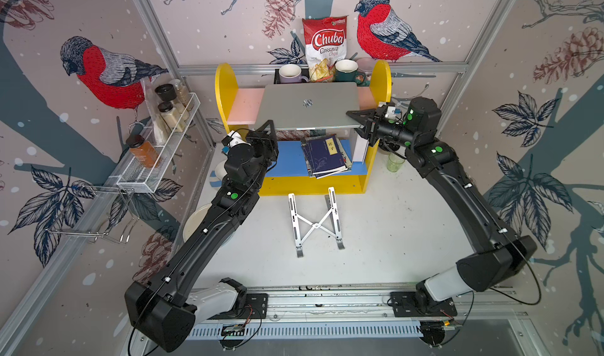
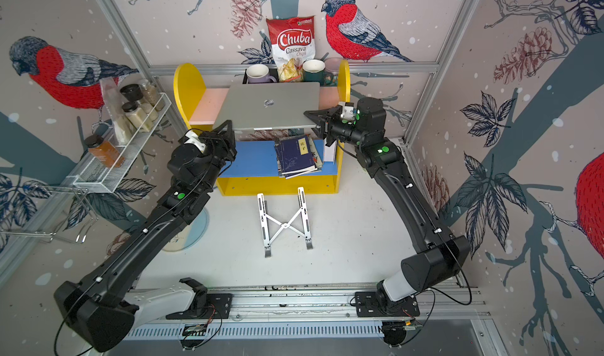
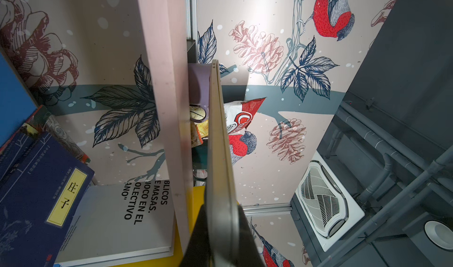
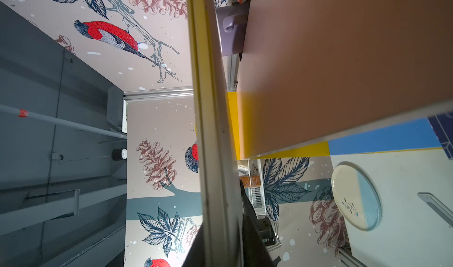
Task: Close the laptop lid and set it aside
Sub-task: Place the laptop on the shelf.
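While the closed laptop (image 1: 313,109) is held just above the pink shelf (image 1: 245,106) of the yellow bookcase (image 1: 225,83), the left gripper (image 1: 269,124) is pinching its front left corner. The right gripper (image 1: 352,114) is straddling the front right corner, though whether it is squeezing cannot be told.

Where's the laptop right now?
The closed laptop sits mid-back in both top views, over the pink shelf of the yellow bookcase, just in front of the purple mug and above the blue books.
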Controlling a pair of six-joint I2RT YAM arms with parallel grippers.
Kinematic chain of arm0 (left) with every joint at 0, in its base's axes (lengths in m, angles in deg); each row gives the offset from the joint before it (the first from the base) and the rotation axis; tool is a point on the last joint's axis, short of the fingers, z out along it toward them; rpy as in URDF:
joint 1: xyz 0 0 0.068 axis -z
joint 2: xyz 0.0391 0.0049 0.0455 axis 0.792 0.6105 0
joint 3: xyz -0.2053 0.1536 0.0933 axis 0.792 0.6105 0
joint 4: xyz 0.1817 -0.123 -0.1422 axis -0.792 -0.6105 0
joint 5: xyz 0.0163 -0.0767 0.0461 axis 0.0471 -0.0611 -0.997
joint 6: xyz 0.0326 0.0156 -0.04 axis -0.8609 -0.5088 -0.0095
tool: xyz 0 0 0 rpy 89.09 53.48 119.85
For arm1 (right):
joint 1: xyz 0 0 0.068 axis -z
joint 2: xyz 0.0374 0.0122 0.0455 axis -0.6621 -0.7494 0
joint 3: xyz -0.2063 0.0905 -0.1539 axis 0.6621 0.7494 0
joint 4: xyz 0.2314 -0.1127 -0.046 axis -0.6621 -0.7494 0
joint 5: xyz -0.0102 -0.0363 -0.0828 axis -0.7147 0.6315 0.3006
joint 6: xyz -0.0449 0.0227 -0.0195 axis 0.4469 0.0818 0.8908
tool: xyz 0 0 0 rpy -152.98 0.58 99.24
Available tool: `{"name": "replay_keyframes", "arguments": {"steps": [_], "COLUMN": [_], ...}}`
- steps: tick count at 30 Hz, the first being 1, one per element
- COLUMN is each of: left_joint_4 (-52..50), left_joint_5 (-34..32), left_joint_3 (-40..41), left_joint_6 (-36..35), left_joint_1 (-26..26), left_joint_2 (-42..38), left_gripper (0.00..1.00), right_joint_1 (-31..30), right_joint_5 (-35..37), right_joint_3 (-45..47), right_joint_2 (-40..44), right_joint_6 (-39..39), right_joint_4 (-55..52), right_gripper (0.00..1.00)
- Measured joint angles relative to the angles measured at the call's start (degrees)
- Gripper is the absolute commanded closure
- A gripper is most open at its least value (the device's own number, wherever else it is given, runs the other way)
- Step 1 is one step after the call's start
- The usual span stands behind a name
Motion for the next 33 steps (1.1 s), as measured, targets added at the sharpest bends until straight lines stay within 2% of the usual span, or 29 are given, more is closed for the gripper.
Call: {"name": "replay_keyframes", "arguments": {"steps": [8, 15, 25, 33], "left_joint_4": [-0.24, -0.50, 0.98, 2.49], "left_joint_5": [0.20, -1.14, -3.82, -9.90], "left_joint_3": [0.83, 2.32, 1.75, 0.79], "left_joint_6": [-1.40, -2.08, -2.12, -3.41], "left_joint_1": [0.02, 0.17, 0.28, 0.33], "left_joint_2": [-0.42, -1.44, 0.94, 2.19], "left_gripper": [1.00, 1.00, 1.00, 1.00], "right_joint_1": [0.00, 0.00, -0.37, -0.44], "right_joint_5": [-0.35, -0.35, 0.90, 1.22], "right_joint_3": [1.77, 1.53, 0.66, 0.57], "right_joint_2": [0.79, 0.81, 0.81, 0.81], "right_joint_6": [-0.35, -0.48, 0.94, 1.27], "right_joint_4": [2.75, 2.64, 0.04, -0.48], "right_gripper": [0.37, 0.20, 0.11, 0.04]}}
